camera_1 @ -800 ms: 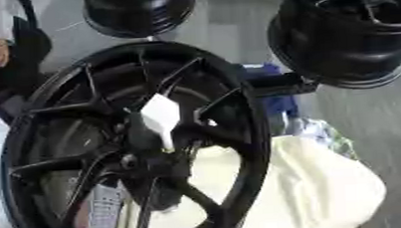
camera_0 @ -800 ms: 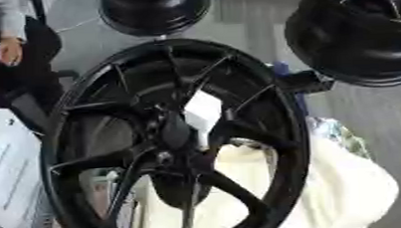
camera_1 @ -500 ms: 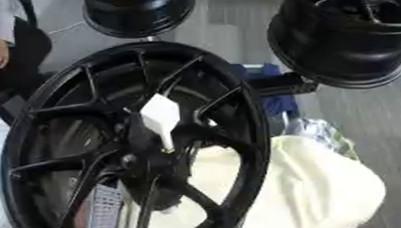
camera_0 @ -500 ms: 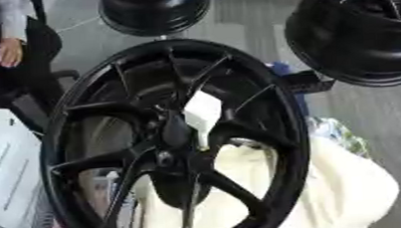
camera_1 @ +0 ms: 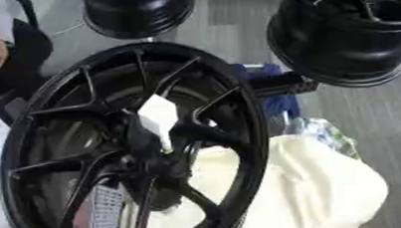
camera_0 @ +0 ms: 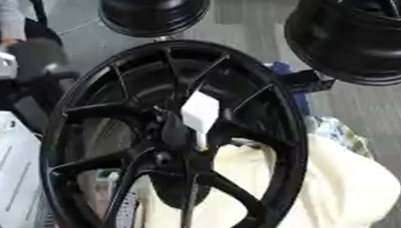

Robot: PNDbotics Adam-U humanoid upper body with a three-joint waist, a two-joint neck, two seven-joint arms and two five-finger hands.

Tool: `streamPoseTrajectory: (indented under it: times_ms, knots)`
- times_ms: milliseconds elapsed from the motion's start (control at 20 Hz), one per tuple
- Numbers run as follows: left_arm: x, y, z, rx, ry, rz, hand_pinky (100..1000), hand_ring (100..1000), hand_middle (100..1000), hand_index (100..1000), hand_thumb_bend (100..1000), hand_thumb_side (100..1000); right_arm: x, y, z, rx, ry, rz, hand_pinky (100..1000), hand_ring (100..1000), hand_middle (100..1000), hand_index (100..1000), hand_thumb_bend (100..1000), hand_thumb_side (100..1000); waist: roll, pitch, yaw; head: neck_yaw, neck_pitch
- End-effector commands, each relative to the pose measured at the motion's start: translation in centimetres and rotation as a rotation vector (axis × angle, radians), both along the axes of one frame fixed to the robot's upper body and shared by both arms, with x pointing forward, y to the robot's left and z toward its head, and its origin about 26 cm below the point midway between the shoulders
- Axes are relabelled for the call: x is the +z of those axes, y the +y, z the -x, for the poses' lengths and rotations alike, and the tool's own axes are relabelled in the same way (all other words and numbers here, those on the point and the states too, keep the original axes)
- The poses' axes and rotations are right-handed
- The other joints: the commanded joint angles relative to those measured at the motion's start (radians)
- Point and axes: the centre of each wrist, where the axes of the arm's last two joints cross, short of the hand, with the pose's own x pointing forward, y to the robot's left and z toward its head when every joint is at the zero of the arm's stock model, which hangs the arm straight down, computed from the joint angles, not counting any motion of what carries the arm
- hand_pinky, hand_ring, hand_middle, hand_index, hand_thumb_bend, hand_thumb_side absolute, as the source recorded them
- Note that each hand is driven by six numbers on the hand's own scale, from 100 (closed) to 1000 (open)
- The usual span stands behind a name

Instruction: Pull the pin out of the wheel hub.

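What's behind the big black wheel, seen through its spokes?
Through the spokes of the big black wheel shows a cream cloth at lower right and something pale and flat at left. The hub and spokes cover the rest.

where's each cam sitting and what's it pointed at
Left eye view: in the robot's head, looking down at the black wheel with a white pin at its hub; a robot arm shows at the left edge.
Right eye view: beside it in the head, same downward look, wheel shifted left; no robot hand shows.
Shared: the wheel, pin, cream cloth and two more black rims beyond.
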Motion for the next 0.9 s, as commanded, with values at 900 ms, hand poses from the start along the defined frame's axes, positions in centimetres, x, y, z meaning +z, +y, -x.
streamPoseTrajectory:
  times_ms: [900]
  knots:
    - [-2.1,-6.0,-0.4,0.063,0.068,-0.152,841,819,735,860,292,403,1.4,0.2,0.1,-0.117,-0.05,-0.022,458,623,675,838,346,297,0.006,-0.02,-0.011,0.007,-0.005]
